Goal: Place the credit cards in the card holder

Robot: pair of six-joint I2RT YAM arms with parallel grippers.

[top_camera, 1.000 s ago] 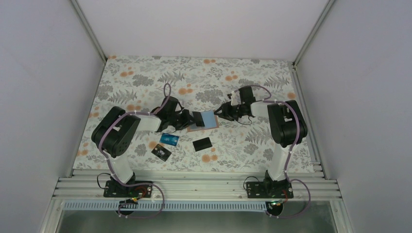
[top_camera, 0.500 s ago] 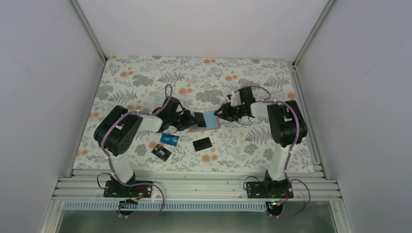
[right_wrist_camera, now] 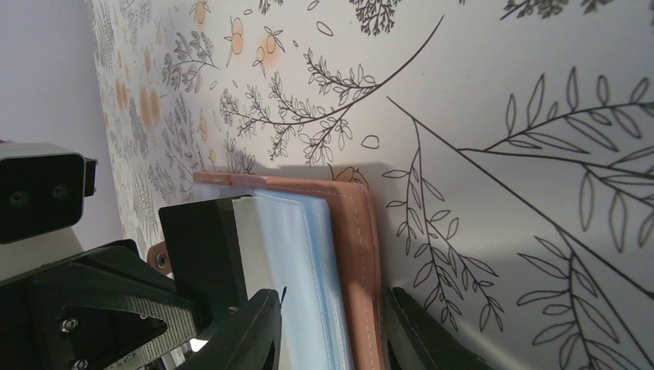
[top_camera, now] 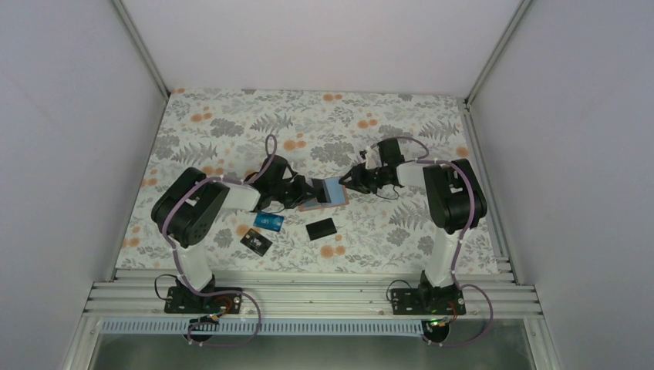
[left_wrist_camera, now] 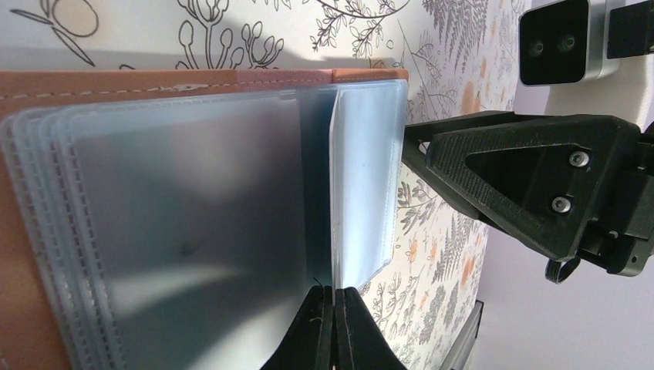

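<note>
Across the floral table (top_camera: pixel 231 131): left arm (top_camera: pixel 193 212) and right arm (top_camera: pixel 451 193), both bent inward to meet at the middle. Between them, the holder (top_camera: pixel 332 191), lying open on the cloth, tan cover down, clear sleeves up. Probably approached from both sides so as to pin the leather with one gripper and slide a card in with the other (a floppy stack, likely to slide under a one-sided push).

Nearer the bases, outside the holder: blue card (top_camera: pixel 269 222), black card (top_camera: pixel 321 228), printed card (top_camera: pixel 256 243), all flat on the cloth. None loaded as far as can be seen, so early in the job, by this reckoning.

Right gripper (right_wrist_camera: pixel 328 301): fingers apart, one on the sleeve side and one beyond the cover's stitched edge, straddling the holder's right end. Against the sleeves on one side, just beside the leather on the other. Impossible to tell whether truly clamped.

Left gripper (left_wrist_camera: pixel 333 304): tips pressed together on the edge of another black card, standing upright over the sleeves. Presumably held so to slide the card into a sleeve. No card in the right gripper.
</note>
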